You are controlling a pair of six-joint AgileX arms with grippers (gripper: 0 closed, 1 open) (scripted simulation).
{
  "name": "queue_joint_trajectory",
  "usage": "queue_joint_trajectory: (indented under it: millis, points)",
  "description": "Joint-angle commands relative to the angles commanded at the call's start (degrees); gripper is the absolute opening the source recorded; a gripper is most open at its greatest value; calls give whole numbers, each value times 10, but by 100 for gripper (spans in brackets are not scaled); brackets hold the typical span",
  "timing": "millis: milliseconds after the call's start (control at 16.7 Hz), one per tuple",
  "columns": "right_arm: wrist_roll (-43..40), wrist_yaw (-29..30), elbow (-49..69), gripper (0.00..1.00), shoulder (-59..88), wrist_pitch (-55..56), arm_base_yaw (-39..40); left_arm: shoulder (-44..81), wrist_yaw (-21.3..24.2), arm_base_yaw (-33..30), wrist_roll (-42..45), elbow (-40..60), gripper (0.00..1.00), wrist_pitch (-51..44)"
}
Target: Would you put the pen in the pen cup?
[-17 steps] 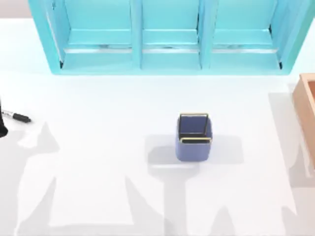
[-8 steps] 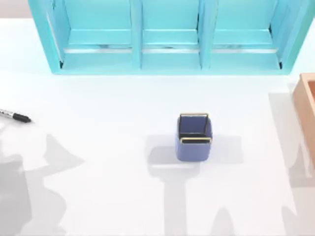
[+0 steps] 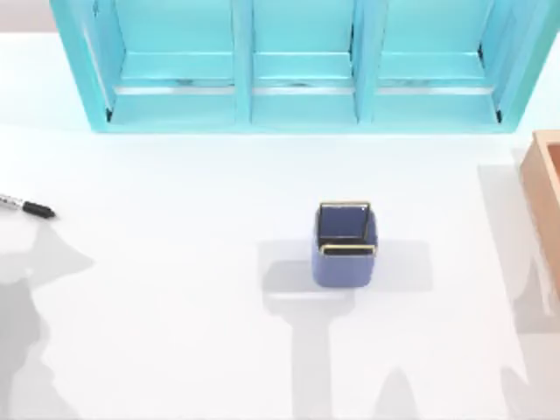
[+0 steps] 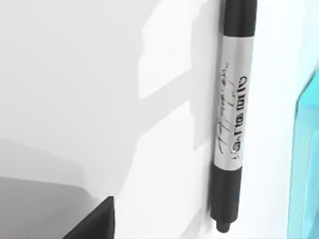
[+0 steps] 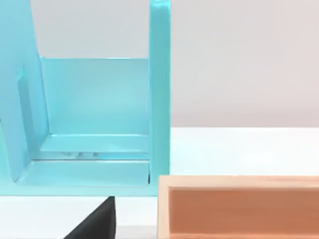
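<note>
The pen (image 3: 26, 206) lies flat on the white table at the far left edge, black cap end pointing right. In the left wrist view the pen (image 4: 232, 114) is seen close up, with a silvery barrel with writing and black ends. A dark piece of my left gripper (image 4: 94, 224) sits beside it, apart from it. The pen cup (image 3: 346, 245), blue-purple with a gold rim, stands upright near the table's middle, far to the right of the pen. A dark piece of my right gripper (image 5: 94, 221) is in the right wrist view, facing the shelf.
A large turquoise shelf unit (image 3: 297, 66) spans the back of the table. An orange-brown wooden box (image 3: 544, 188) sits at the right edge, also seen close up as the wooden box (image 5: 239, 206). Open table lies between pen and cup.
The dark bit of my left arm at the top view's left edge has gone out of frame, and its shadow has shifted left. Pen and cup have not moved.
</note>
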Motion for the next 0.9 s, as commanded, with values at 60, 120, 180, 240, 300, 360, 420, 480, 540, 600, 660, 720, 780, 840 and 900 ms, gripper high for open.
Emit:
queue_joint_trajectory:
  millis: [60,120,180,240,300,360,420,480,540,600,660,720,780,840,900]
  points:
    - [0,0,0,100,0,0,0,0,0,0,0,0,100,0]
    - [0,0,0,100,0,0,0,0,0,0,0,0,100,0]
    - [0,0,0,100,0,0,0,-2,-1,-3,1,-3,100,-1]
    - [0,0,0,100,0,0,0,0,-2,-3,0,-1,100,1]
    - [0,0,0,100,0,0,0,8,-5,-7,-5,4,100,8]
    - [0,0,0,100,0,0,0,21,-9,-14,-12,13,100,19]
    - [0,0,0,100,0,0,0,41,-15,-23,-21,25,100,33]
    - [0,0,0,100,0,0,0,67,-22,-34,-30,39,100,50]
    - [0,0,0,100,0,0,0,99,-31,-46,-40,54,100,69]
    - [0,0,0,100,0,0,0,133,-40,-59,-50,70,100,89]
    - [0,0,0,100,0,0,0,163,-48,-72,-60,85,100,108]
    - [0,0,0,100,0,0,0,187,-57,-84,-69,98,100,124]
    - [0,0,0,100,0,0,0,205,-64,-94,-77,108,100,138]
    - [0,0,0,100,0,0,0,217,-69,-101,-83,115,100,147]
    - [0,0,0,100,0,0,0,222,-72,-105,-86,119,100,151]
